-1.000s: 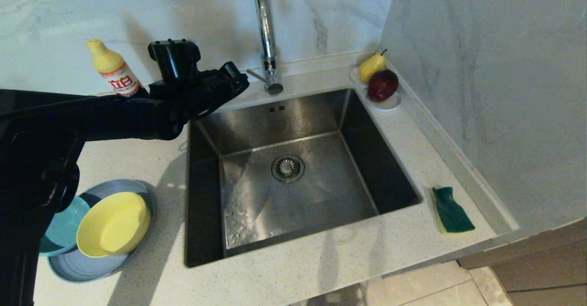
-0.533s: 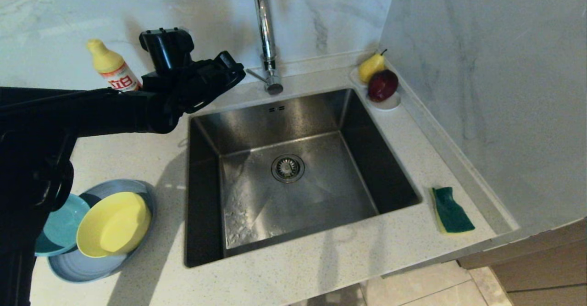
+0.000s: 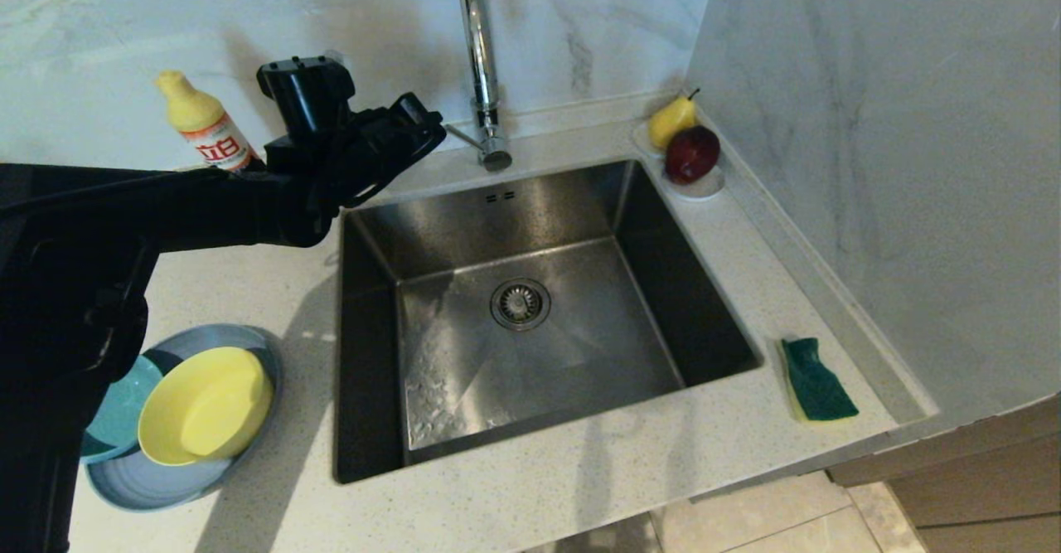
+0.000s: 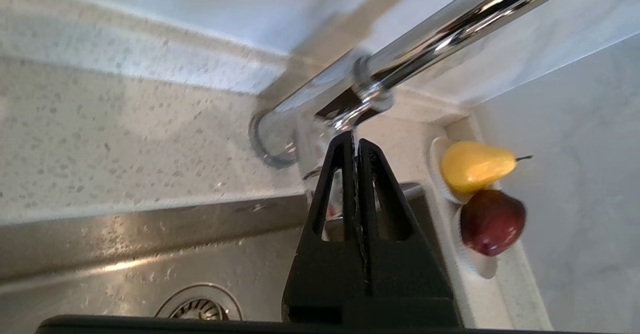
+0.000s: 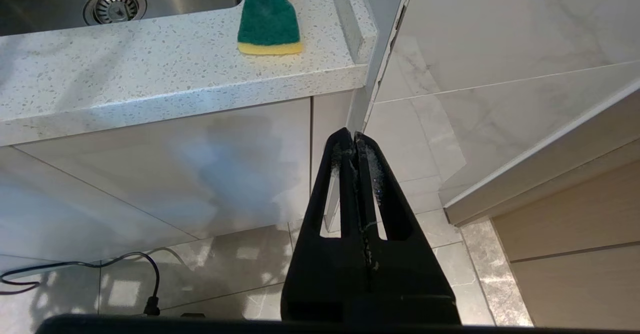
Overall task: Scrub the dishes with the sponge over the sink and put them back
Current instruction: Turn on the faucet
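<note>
The yellow bowl (image 3: 205, 405) and teal bowl (image 3: 116, 417) sat tilted on the grey-blue plate (image 3: 149, 482), left of the steel sink (image 3: 530, 321) — the green-topped sponge (image 3: 816, 379) lay flat right of it.

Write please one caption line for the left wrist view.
Shut left claw pointing at the chrome tap base, above the sink rim.

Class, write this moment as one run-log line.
left gripper: shut, by chrome tap | right gripper: shut, parked | green-yellow sponge: on counter
</note>
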